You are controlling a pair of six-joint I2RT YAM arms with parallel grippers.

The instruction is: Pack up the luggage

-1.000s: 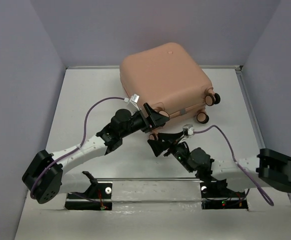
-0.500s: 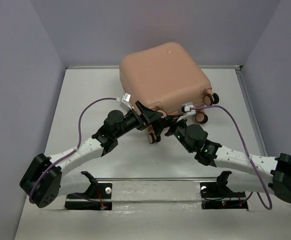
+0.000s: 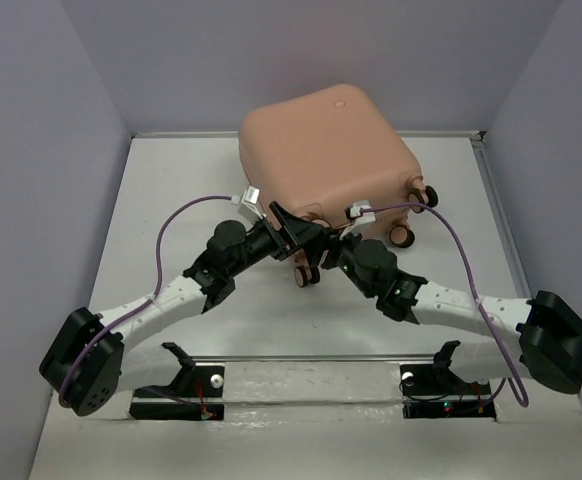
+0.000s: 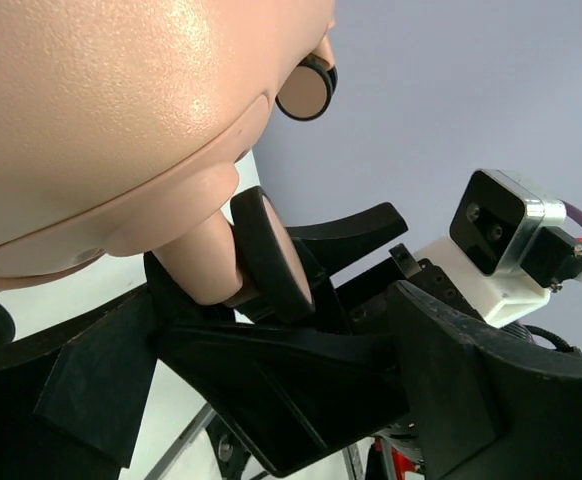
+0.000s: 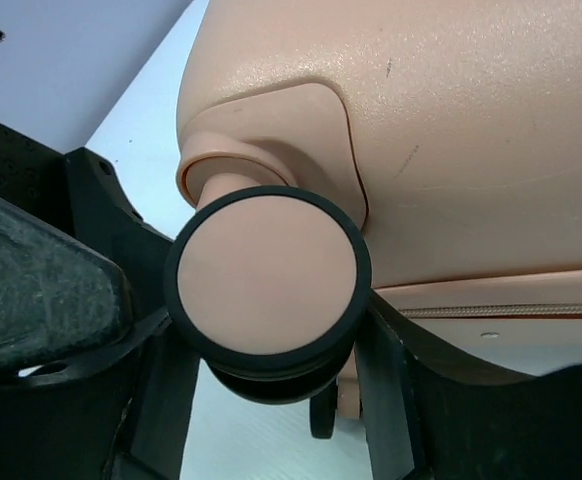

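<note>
The luggage (image 3: 326, 150), a closed peach-pink hard-shell case with rounded corners and a finely pebbled skin, is lying flat at the back middle of the table (image 3: 171, 200). From above, the whole shell is showing, with two far wheels (image 3: 403, 236) sticking out at its right side and both arms meeting at its near edge. The left gripper (image 3: 306, 240) is standing spread wide there; its wrist view is showing the rounded corner from below, with the corner wheel (image 5: 268, 275) edge-on. The right gripper (image 3: 336, 246) is flanking that wheel, whose pink face and black rim are filling its wrist view; whether its fingers are pinching it I cannot tell.
</note>
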